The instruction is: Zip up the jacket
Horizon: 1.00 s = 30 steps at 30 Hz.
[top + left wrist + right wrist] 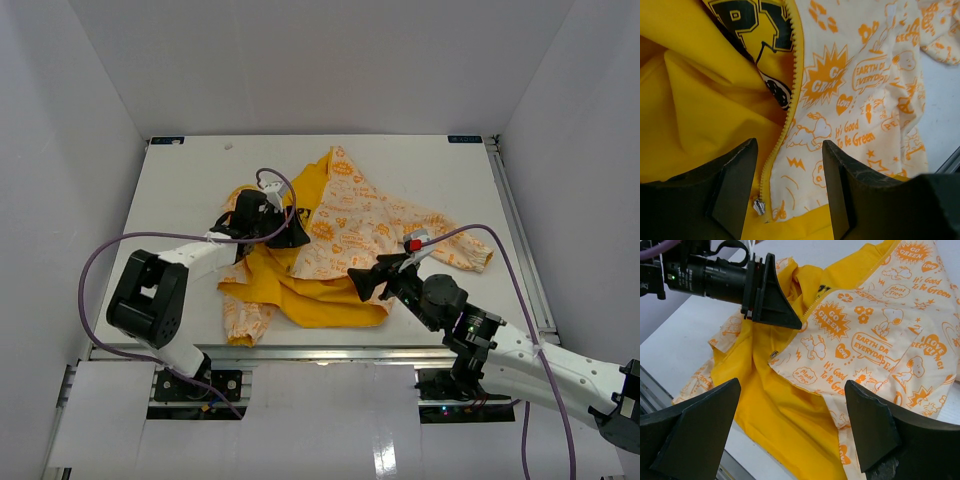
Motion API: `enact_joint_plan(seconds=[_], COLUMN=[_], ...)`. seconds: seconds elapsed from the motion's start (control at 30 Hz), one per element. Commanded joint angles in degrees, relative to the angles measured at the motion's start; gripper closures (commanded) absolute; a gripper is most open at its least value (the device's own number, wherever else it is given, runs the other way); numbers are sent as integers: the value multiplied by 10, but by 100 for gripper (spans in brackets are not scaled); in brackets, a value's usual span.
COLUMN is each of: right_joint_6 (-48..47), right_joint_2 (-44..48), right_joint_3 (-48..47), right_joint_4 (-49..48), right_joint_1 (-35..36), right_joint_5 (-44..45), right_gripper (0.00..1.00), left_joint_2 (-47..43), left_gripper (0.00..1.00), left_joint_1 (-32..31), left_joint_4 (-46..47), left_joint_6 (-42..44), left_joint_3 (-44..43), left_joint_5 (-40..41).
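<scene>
Your left gripper is open, its two black fingers spread apart with nothing clamped between them. It hangs low over the front opening of the jacket. The yellow zipper teeth run up through the gap between the fingers. The small metal zipper slider sits at the bottom end of that row, just beside the finger on the left of the wrist view; you cannot tell whether they touch. To one side of the teeth lies the bright yellow lining, creased and folded, with a black printed patch on it. To the other side is the cream panel with orange print.

Your right gripper is opened wide and holds nothing. It hovers above the jacket's bottom hem, close to the near edge of the surface, and faces the left gripper.

The jacket lies unzipped and spread open around the middle of the surface, nearer the near edge than the far one. One sleeve stretches toward the right edge. The other sleeve lies by the near edge, left of the middle.
</scene>
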<state>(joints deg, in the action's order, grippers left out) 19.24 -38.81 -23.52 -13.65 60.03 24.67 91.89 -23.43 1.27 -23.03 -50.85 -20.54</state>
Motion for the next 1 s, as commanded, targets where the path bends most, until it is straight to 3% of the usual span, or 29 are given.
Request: enact_joint_plan(seconds=[0.0, 0.17, 0.3, 0.47, 0.57, 0.87, 0.97], right_joint_6=[-6, -3, -1, -5, -8, -21, -5], right_joint_2=[15, 9, 6, 1, -4, -20, -17], right_joint_3=[1, -3, -6, -4, 3, -53, -49], right_joint_4=[-28, -24, -21, -27, -44, -22, -27], right_joint_1=[3, 2, 3, 2, 2, 2, 2], right_joint_5=[-5, -17, -21, -17, -2, 51, 41], right_gripper=[9, 9, 9, 9, 9, 9, 9], left_joint_2=[-11, 12, 25, 30, 22, -18, -20], left_gripper=[34, 34, 36, 45, 53, 52, 59], left_joint_1=[0, 0, 0, 0, 0, -5, -9], left_joint_4=[3, 21, 68, 112, 151, 273, 295], left_joint_6=[54, 67, 77, 64, 36, -49, -66], left_joint_3=[8, 27, 49, 63, 77, 122, 135], left_joint_5=[-3, 7, -43, -126, -184, -281, -296])
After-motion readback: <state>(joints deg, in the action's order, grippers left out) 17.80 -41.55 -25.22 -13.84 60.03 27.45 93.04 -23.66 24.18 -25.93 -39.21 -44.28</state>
